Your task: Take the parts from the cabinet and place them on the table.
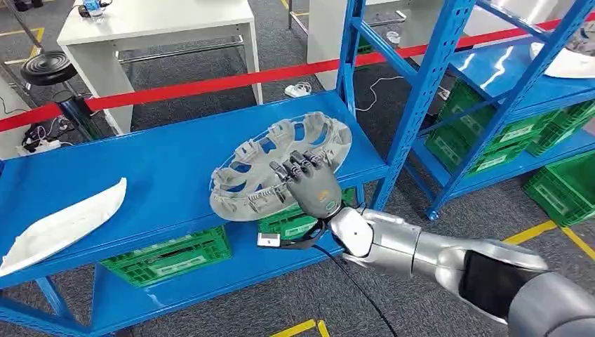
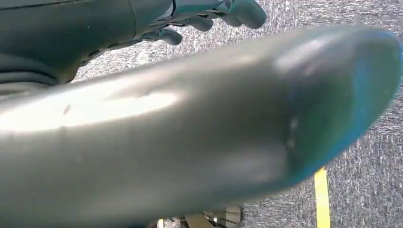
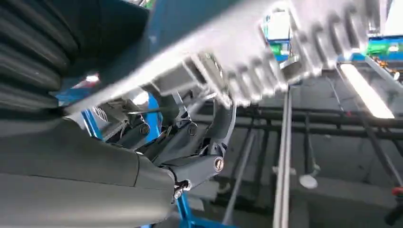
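One grey openwork part [image 1: 281,168], round w/ ribs and cut-outs, lies on the blue shelf [image 1: 154,168] of the cabinet, near its right front corner, partly overhanging the front edge. Right hand [image 1: 312,184] is on the part's near rim: dark fingers [image 1: 303,165] laid over the top, and in the right wrist view the thumb [image 3: 209,142] curls under the ribbed rim [image 3: 247,71], so the hand grips the part. Silver right arm [image 1: 407,246] comes in from the lower right.

2nd part, a white curved panel [image 1: 63,225], lies at the left end of the same shelf, well apart from the grey one. Green crates [image 1: 175,253] sit on the lower shelf beneath, one just under the grey part.

To the right stands another blue rack [image 1: 491,77] w/ more green crates [image 1: 561,189] low down and a white piece [image 1: 568,63] on its upper shelf. Red barrier tape [image 1: 210,84] runs across behind the shelf; beyond it a white table [image 1: 161,28].

Left hand [image 2: 209,16] hangs over grey carpet [image 2: 361,190] w/ a yellow floor line [image 2: 322,199]; fingers open, nothing in them. A blurred grey body part takes most of that view.
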